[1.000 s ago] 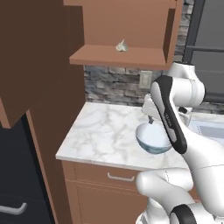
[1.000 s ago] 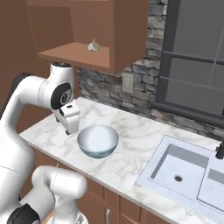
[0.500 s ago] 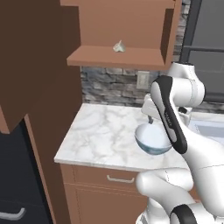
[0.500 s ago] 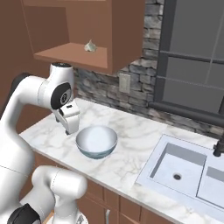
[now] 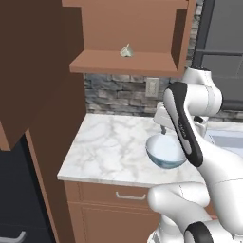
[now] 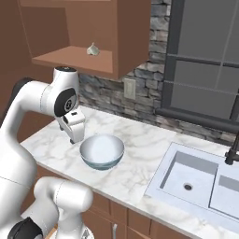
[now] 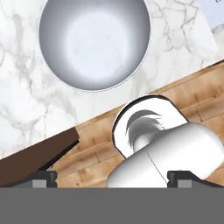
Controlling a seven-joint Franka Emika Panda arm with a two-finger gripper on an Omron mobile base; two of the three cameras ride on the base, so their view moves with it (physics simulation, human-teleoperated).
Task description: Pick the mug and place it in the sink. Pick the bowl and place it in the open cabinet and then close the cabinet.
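1. Views have shifted slightly between the earlier pictures and now, so the base is what moved; the bowl (image 6: 101,151) sits where it did on the counter (image 5: 110,151), and the gripper (image 6: 74,138) still hangs just beside its rim on the side away from the sink (image 6: 196,182).
2. Fingers are spread as wide as they go, with nothing between them.
3. Step in hand, as I judge it: reaching for the bowl; no mug appears on the counter.
4. To do it well, I would bring 1 finger inside the near rim and 1 outside, lower straight down, then pinch the wall; a bowl this wide cannot be spanned whole.
5. Lift it level and carry it up to the open cabinet (image 5: 128,64) above the counter, steering clear of the small pale lump (image 5: 126,51) on its shelf.
6. Bowl looks round, light blue-grey outside, whitish and smooth inside, standing upright and empty between the gripper and the sink.
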